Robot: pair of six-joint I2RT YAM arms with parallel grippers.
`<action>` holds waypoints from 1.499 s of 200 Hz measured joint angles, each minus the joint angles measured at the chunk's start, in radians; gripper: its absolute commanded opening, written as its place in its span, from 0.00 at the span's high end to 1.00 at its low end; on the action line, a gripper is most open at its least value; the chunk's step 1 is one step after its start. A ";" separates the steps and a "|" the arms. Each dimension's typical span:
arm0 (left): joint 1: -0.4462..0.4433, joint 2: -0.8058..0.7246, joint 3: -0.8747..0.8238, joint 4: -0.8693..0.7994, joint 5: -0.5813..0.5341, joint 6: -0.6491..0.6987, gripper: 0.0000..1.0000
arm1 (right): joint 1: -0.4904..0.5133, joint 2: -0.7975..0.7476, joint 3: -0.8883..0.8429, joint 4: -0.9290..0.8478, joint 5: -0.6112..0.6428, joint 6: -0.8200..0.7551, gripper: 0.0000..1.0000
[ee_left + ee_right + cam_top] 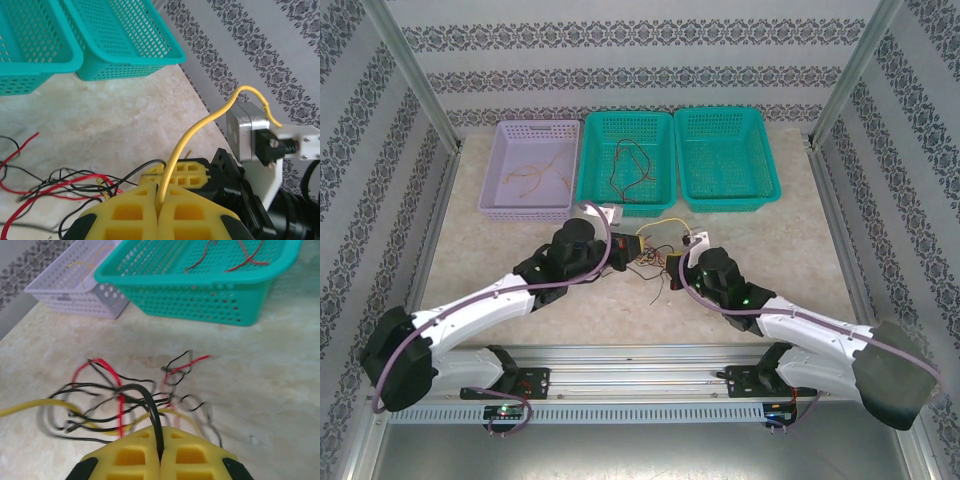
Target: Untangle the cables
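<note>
L & R both clamped: left gripper (pixel 159 201) pinched tight on the yellow cable (pixel 172 157), right gripper (pixel 160 446) pinched tight on a black cable (pixel 154 412). Rest of the cables (pixel 655 258) hang knotted above the table (pixel 800 260) betw. the two grippers, just in front of the middle teal basket (pixel 625 195), red & black loops threaded thru each other. Step in hand, prob.: draw one strand out of the knot. To do it well, use the R as anchor on the black and ease the yellow up & away w/ the L, slowly; if the whole clump rides up, stop & regrip nearer the knot. Grippers sit v. close, so pull apart, not across each other. Room: bare table to the R side and toward the near edge. Basket walls stand close behind, with the lavender basket (pixel 530 205) at back-left, so go sideways or up.
</note>
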 measured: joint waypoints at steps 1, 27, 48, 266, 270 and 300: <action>0.000 -0.003 0.000 -0.003 0.000 0.002 1.00 | -0.002 -0.003 0.000 -0.002 0.002 0.000 1.00; 0.028 -0.138 0.019 -0.131 -0.033 0.043 1.00 | -0.078 -0.111 -0.015 -0.055 0.060 0.035 1.00; 0.088 -0.225 0.089 -0.257 -0.060 0.086 1.00 | -0.179 -0.187 -0.042 -0.115 0.084 0.079 1.00; 0.296 -0.237 0.600 -0.776 -0.128 0.390 1.00 | -0.500 -0.484 -0.002 -0.569 0.097 0.240 1.00; 0.296 -0.231 0.591 -0.773 -0.117 0.386 1.00 | -0.492 -0.470 0.034 -0.574 0.093 0.233 1.00; 0.296 -0.199 0.530 -0.735 -0.044 0.349 1.00 | -0.434 -0.355 0.295 -0.576 0.089 0.180 1.00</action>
